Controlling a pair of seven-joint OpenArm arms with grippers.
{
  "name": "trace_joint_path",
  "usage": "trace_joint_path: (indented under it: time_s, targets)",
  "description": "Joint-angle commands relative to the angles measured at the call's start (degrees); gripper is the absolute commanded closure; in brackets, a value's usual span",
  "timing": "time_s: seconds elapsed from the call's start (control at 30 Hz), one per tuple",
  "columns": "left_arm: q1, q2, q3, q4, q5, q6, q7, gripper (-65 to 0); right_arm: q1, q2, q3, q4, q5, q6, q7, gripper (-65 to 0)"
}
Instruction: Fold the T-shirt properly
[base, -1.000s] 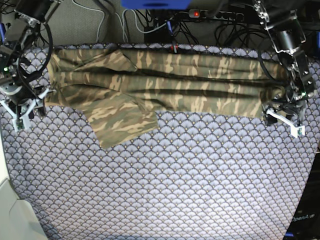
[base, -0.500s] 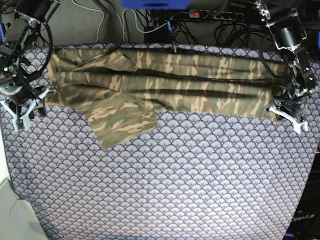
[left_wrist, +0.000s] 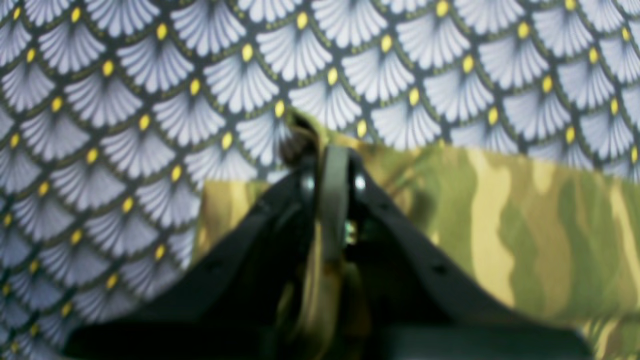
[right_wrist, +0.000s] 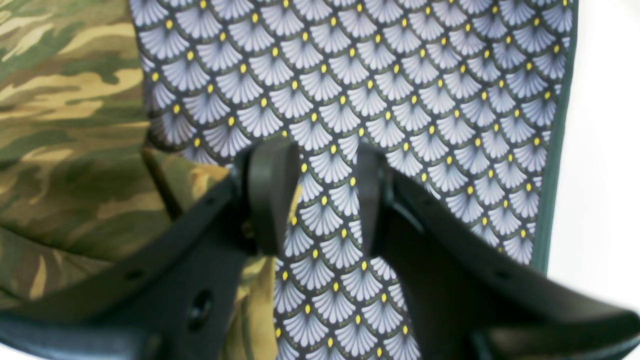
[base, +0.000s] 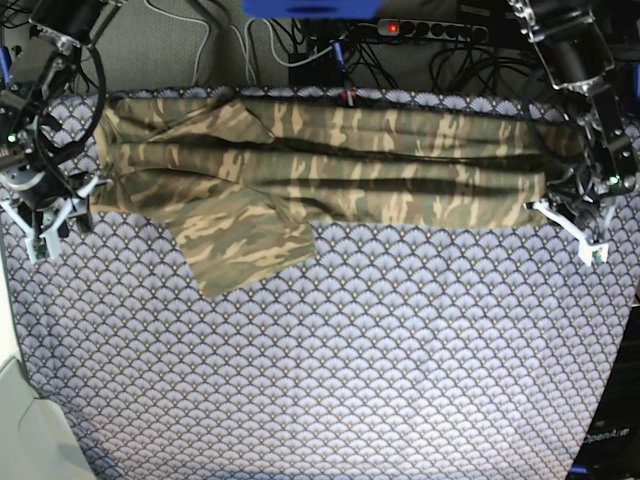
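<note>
While the left pincer is clamped down on a pinch of camouflage cloth at the T-shirt's corner, its jaws drawn nearly together with fabric bunched between them, the grip looks thin: only an edge of the hem is caught. Just beyond its tips lies the purple scale-patterned tablecloth covering the worktop, and a slack layer of that cloth could be snagged along with the shirt, so a lift might drag it too.

Farther off, across the shirt's whole length, the right pincer hangs with its jaws partly apart over bare tablecloth, holding nothing; the shirt's edge lies just beside its one finger, not between the two. From the left pincer, the T-shirt stretches away as a long, wrinkled band along the far side of the worktop, one sleeve sticking out toward the near side.

If the left arm pulls alone, I judge the shirt will skew or slip free, spoiling any clean fold.
</note>
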Motion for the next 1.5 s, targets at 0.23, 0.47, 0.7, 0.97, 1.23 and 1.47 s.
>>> trace_joint_path:
  time_s: [0.23, 0.47, 0.7, 0.97, 1.23, 1.47]
  targets:
    - [4.02, -0.8, -7.26, 4.52, -0.23, -0.74, -0.58, -1.3, 0.58, 0.53, 0.27, 0.89, 0.72, -0.23, 1.11, -24.0]
    - [5.16, -1.33, -11.13, 4.08, -0.23, -0.82, -0.67, -1.3, 0.58, 0.53, 0.18, 0.89, 0.81, -0.23, 1.11, -24.0]
    - [5.16, -0.28, -10.86, 3.9, -0.23, -0.82, -1.11, -1.7, 0.49, 0.53, 0.18, 0.89, 0.81, -0.23, 1.11, -24.0]
    - [5.08, 0.08, -10.43, 3.9, -0.23, -0.91, -1.2, -2.8, 0.49, 0.53, 0.1, 1.07, 0.81, -0.23, 0.76, -24.1]
    - [5.16, 0.25, -8.23, 4.52, -0.23, -4.17, -1.2, -42.7, 0.84, 0.89, 0.01, 1.24, 0.9, -0.23, 0.58, -27.7]
    - [5.16, 0.34, -8.67, 3.99, 0.21, -8.3, -1.2, -54.2, 1.63, 0.71, -0.87, 1.07, 0.9, -0.23, 0.5, -35.2]
